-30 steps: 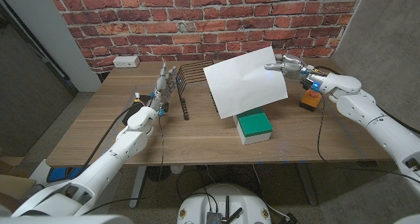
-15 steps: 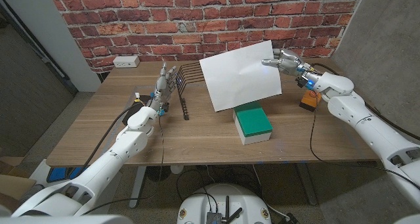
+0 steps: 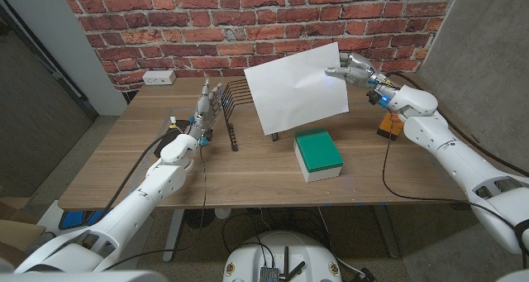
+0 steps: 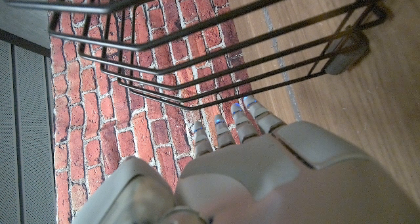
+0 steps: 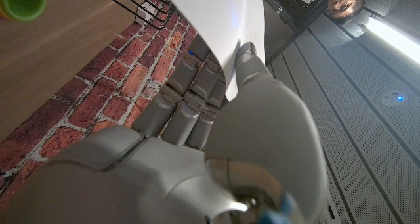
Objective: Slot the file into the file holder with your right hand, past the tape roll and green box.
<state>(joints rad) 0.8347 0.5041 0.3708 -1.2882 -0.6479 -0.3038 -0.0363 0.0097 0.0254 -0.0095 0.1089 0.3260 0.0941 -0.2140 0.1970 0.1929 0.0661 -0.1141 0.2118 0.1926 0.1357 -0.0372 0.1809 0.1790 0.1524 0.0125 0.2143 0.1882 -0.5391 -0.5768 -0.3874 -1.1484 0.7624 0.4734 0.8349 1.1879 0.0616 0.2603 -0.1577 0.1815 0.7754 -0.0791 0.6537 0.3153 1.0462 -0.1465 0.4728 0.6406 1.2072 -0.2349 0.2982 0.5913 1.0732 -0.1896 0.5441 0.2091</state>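
1. Since 1 s ago: right hand (image 3: 354, 68) has carried the file (image 3: 296, 87) toward robot's left and a bit further back; its lower edge was over the green box (image 3: 319, 153), now it hangs in front of the file holder (image 3: 234, 102), box uncovered.
2. File: plain white flat sheet, rectangular, smooth, held upright in the air, face toward the head cam. Long axis runs left-right, tilted so the right-hand end sits higher; lower left corner points down at the holder.
3. Right hand pinches the file's upper right corner; wrist view shows thumb on one face, fingers (image 5: 177, 96) on the other.
4. Left hand (image 3: 208, 102) stands w/ fingers up just beside the holder's left side, fingers apart, holding nothing.
5. Holder: thin black wire rack, row of bent dividers, on the wooden table (image 3: 124, 166) near the brick wall.
6. Green box: green top, white sides, squat block, on the table nearer the robot than the file.
7. Can't make out a tape roll for sure.
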